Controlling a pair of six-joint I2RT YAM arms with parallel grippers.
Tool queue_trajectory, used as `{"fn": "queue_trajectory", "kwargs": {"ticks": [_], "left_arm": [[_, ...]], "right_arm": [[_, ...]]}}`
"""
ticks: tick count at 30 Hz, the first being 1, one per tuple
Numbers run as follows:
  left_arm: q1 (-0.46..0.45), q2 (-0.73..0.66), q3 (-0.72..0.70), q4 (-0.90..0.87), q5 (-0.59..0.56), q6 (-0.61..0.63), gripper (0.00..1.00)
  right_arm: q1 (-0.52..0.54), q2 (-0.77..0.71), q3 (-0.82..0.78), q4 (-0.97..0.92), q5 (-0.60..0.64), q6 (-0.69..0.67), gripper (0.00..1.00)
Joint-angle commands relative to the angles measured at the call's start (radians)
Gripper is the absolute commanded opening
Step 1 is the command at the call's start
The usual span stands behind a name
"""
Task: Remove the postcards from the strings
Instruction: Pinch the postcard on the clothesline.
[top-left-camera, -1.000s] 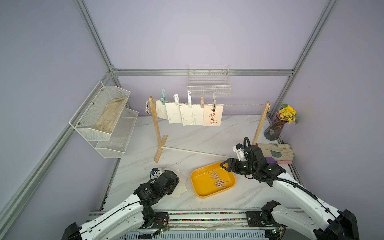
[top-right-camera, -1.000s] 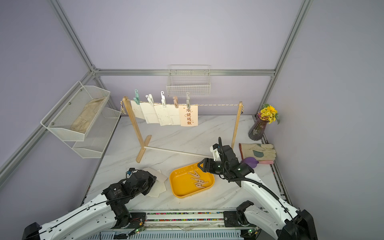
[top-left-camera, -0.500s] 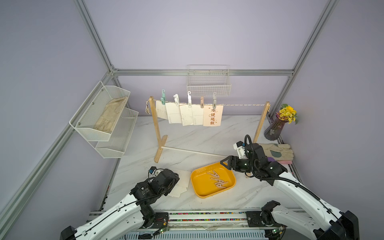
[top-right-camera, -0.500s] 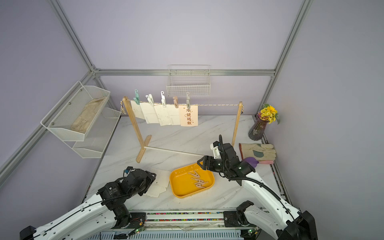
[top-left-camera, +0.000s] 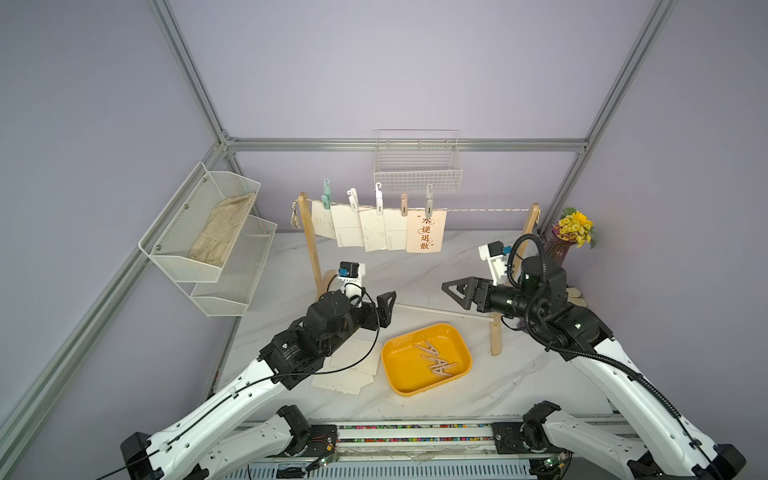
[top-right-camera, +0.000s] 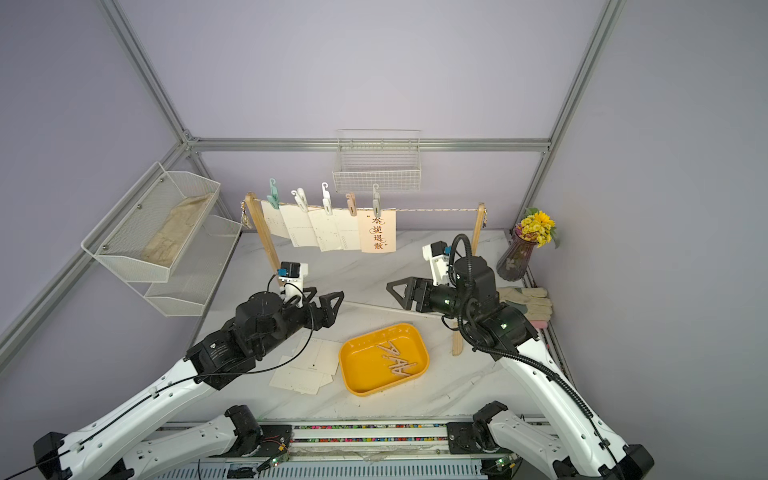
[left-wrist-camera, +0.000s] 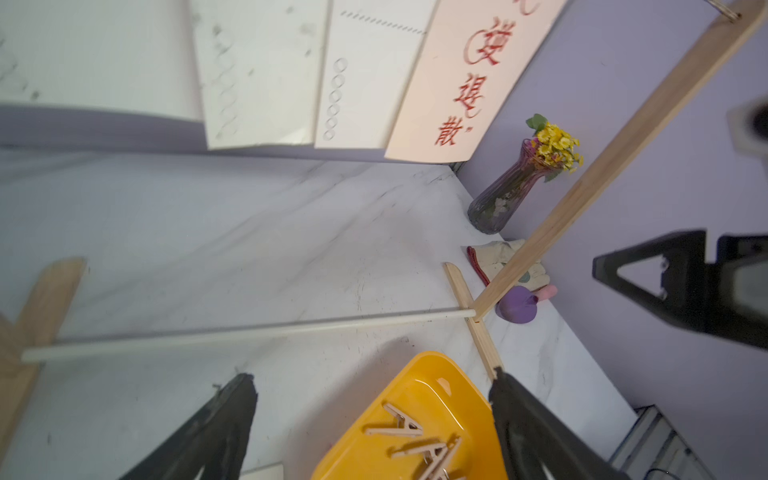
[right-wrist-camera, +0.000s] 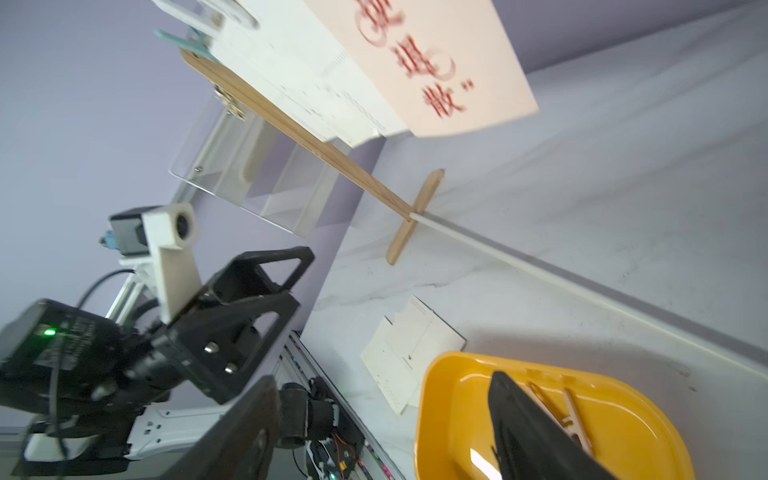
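Five postcards (top-left-camera: 374, 228) hung side by side on the string (top-left-camera: 486, 210), near the left wooden post (top-left-camera: 313, 249) of the stand. Each was held by a clothespin (top-left-camera: 379, 199). Four were cream-white w/ faint dotted lines & small circles. The fifth, the pink postcard (top-left-camera: 426, 230), was last in the row, toward the middle of the string. It had red Chinese writing: 水逆退散.

More cream cards, the loose postcards (top-left-camera: 353, 368), lay in a pile on the marble table (top-left-camera: 415, 270), just beside the yellow tray (top-left-camera: 401, 365). Wooden clothespins (top-left-camera: 436, 359) lay in the tray.

The left gripper (top-right-camera: 326, 297) was up off the table, past the pile, pointing toward the right side. Its fingers were wide apart w/ nothing b/w them. The right gripper (top-left-camera: 453, 293) was also raised & pointed back at it from across the tray. Its fingers were wide apart too & empty. Both grippers were lower than the hanging cards & touched none.
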Motion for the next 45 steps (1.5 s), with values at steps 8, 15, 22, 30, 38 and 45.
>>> {"fn": "queue_trajectory", "kwargs": {"ticks": [8, 15, 22, 30, 38, 45], "left_arm": [[0.021, 0.234, 0.166, 0.498, 0.190, 0.593, 0.95], [0.133, 0.345, 0.220, 0.602, 0.195, 0.578, 0.97], [0.215, 0.401, 0.231, 0.651, 0.332, 0.521, 0.96], [0.220, 0.411, 0.224, 0.652, 0.460, 0.505, 0.90], [0.228, 0.467, 0.244, 0.661, 0.476, 0.508, 0.88], [0.234, 0.552, 0.293, 0.678, 0.497, 0.511, 0.79]], "right_arm": [[-0.029, 0.211, 0.382, 0.016, -0.056, 0.382, 0.87], [-0.048, 0.314, 0.466, 0.108, -0.103, 0.656, 0.88], [-0.075, 0.387, 0.536, 0.113, -0.103, 0.713, 0.88], [-0.097, 0.430, 0.590, 0.108, -0.088, 0.711, 0.89], [-0.110, 0.444, 0.597, 0.114, -0.074, 0.729, 0.89], [-0.111, 0.447, 0.590, 0.130, -0.079, 0.776, 0.89]]}}
